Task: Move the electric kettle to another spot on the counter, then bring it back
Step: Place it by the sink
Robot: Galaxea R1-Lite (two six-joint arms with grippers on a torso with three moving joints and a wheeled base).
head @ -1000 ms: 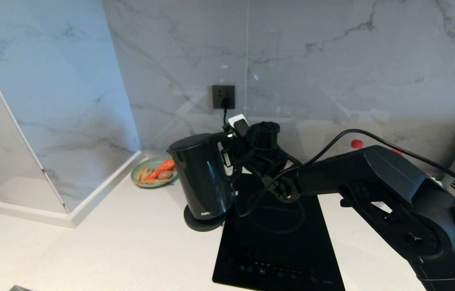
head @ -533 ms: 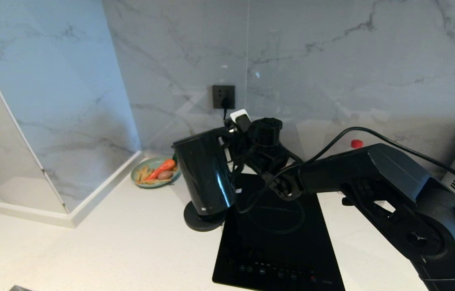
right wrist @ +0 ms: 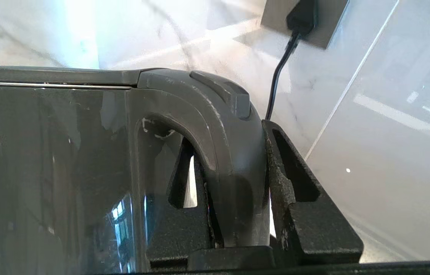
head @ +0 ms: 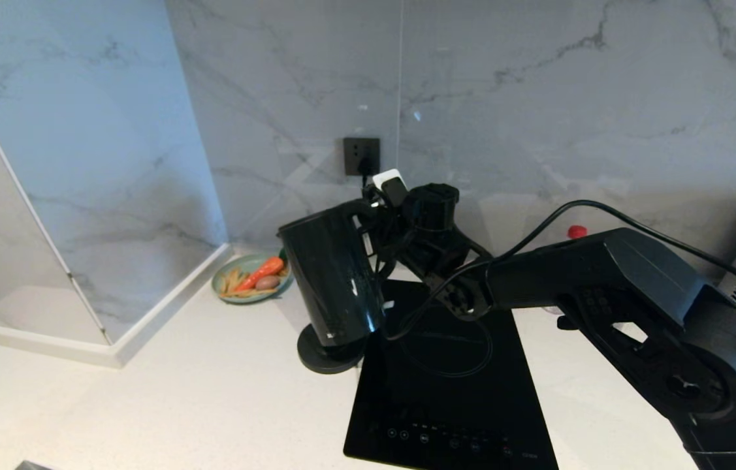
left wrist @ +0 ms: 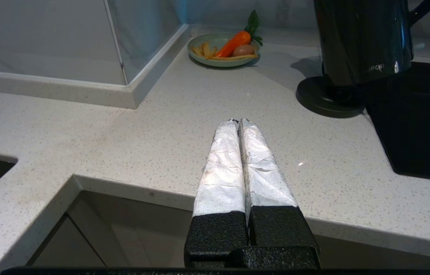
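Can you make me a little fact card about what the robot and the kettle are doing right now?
Kettle: the electric kettle is lifted just off its round base disc and tilted.
Right gripper: the right gripper has its jaws clamped on the kettle's loop handle.
Left gripper: the left gripper hangs idle by the front edge of the counter, jaws closed, holding nothing.
Nearby: black cooktop beside the base; green plate of toy food in the corner.
Plug: a cord runs from the wall socket.
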